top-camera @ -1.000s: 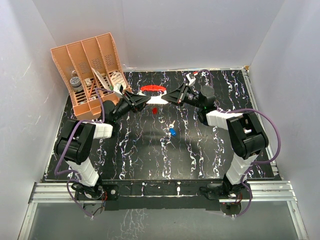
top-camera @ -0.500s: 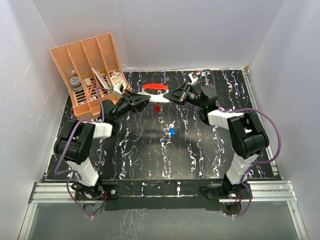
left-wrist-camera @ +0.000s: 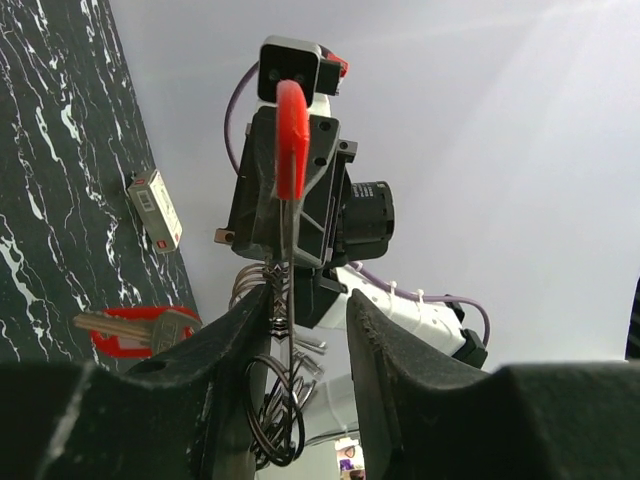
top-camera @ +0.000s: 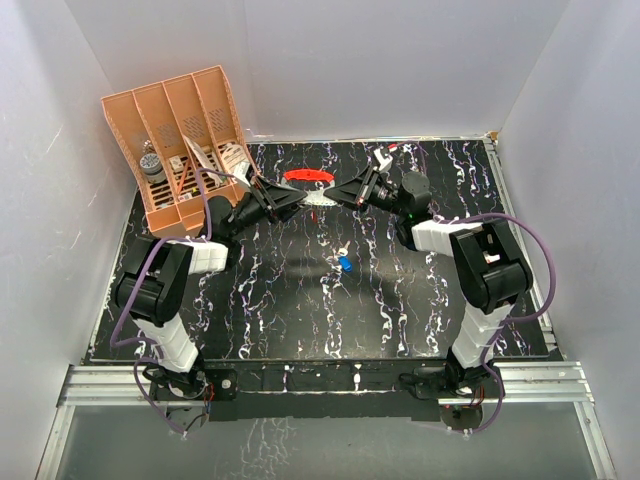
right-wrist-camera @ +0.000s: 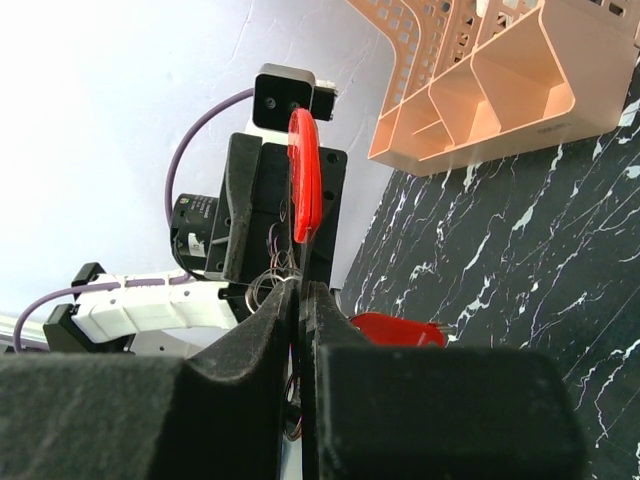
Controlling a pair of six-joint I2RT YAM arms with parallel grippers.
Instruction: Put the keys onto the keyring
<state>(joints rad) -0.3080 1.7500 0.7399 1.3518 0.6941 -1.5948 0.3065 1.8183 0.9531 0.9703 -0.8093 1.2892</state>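
Observation:
The keyring (top-camera: 307,176), a thin red oval loop, is held up above the table between the two arms. It shows edge-on as the keyring (left-wrist-camera: 290,140) and again as the keyring (right-wrist-camera: 305,180). My right gripper (right-wrist-camera: 300,290) is shut on its thin lower strip. Dark wire rings (left-wrist-camera: 275,400) hang from it between the parted jaws of my left gripper (left-wrist-camera: 305,300), close against the left finger. From above, left gripper (top-camera: 298,203) and right gripper (top-camera: 332,197) meet tip to tip. The red-headed key (left-wrist-camera: 125,330) lies on the table below, also seen as the red-headed key (right-wrist-camera: 395,328). The blue-headed key (top-camera: 345,264) lies nearer the middle.
A peach slotted organizer (top-camera: 180,140) stands at the back left, close to the left arm, and shows as the organizer (right-wrist-camera: 480,80). A small white labelled box (left-wrist-camera: 155,210) lies by the back wall. White walls enclose the black marbled table (top-camera: 300,310).
The left jaws have parted. Both grippers and the keyring have hardly moved, and only a bit of the red-headed key still shows from above.

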